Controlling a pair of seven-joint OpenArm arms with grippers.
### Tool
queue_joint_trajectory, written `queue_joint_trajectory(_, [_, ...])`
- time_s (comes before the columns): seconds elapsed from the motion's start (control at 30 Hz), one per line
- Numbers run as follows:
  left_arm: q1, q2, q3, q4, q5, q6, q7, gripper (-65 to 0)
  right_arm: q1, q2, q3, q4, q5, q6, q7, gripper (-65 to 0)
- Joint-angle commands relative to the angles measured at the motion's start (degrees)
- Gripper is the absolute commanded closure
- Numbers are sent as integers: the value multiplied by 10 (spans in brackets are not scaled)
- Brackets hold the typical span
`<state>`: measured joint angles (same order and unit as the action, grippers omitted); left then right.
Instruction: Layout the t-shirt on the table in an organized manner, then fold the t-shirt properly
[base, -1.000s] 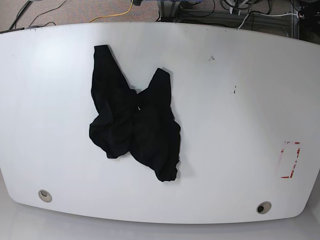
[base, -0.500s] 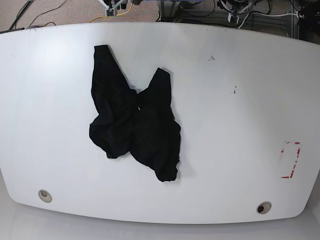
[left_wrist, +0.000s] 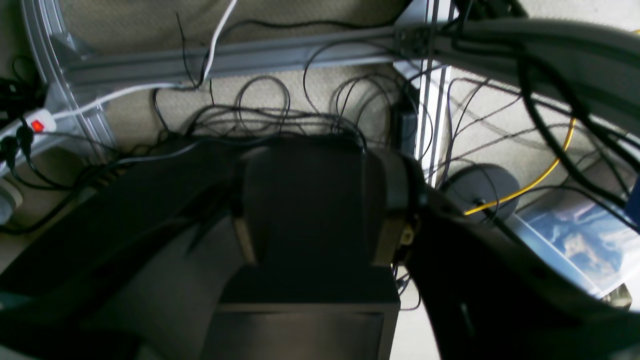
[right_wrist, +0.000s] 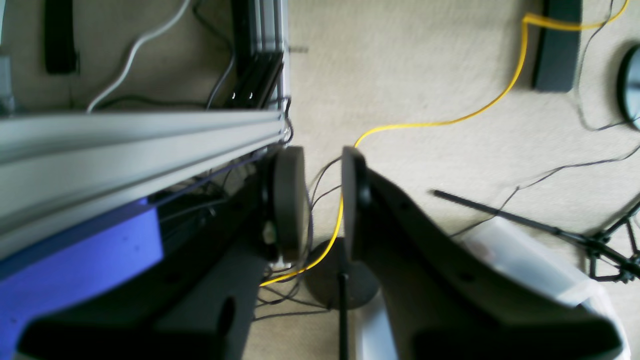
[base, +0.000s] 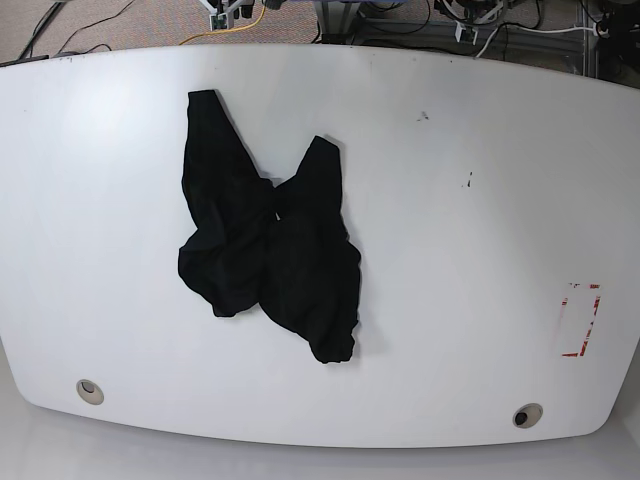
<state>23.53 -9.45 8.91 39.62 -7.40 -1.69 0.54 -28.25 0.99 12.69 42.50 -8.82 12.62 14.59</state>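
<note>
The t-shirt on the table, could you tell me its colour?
Plain black t-shirt; no print showing. Best seen in the base view.

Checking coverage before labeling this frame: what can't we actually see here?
- t-shirt, base view: crumpled in a heap on the table; its chest print is not visible, folds hide it.
- Left gripper, left wrist view: dark and blurred, jaw state unreadable.
- Both arms: barely in the base view, at the top edge; wrist cameras show only floor and cables, not the shirt.
- Right gripper: small gap, nothing held.

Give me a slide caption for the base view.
Crumpled black t-shirt lies unfolded on the white table.
</note>
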Motion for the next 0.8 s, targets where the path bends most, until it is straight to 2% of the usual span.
queue_joint_trajectory(0.0, [24,-9,-2,21,-1,1,-30,-264,-29,5,4,14,1,-1,0,-120])
queue_joint_trajectory(0.13, [47,-18,-2,45,-2,1,-58,-264,-51,5,4,44,2,-2,0,-120])
queue_joint_trajectory(0.37, [68,-19,-2,72,-4,1,-58,-264,-85,-9,5,96,2,-2,-3,-120])
queue_joint_trajectory(0.77, [141,-29,-10,167,-4,1,-59,-264,-155,-10,5,173,2,-2,-3,-120])
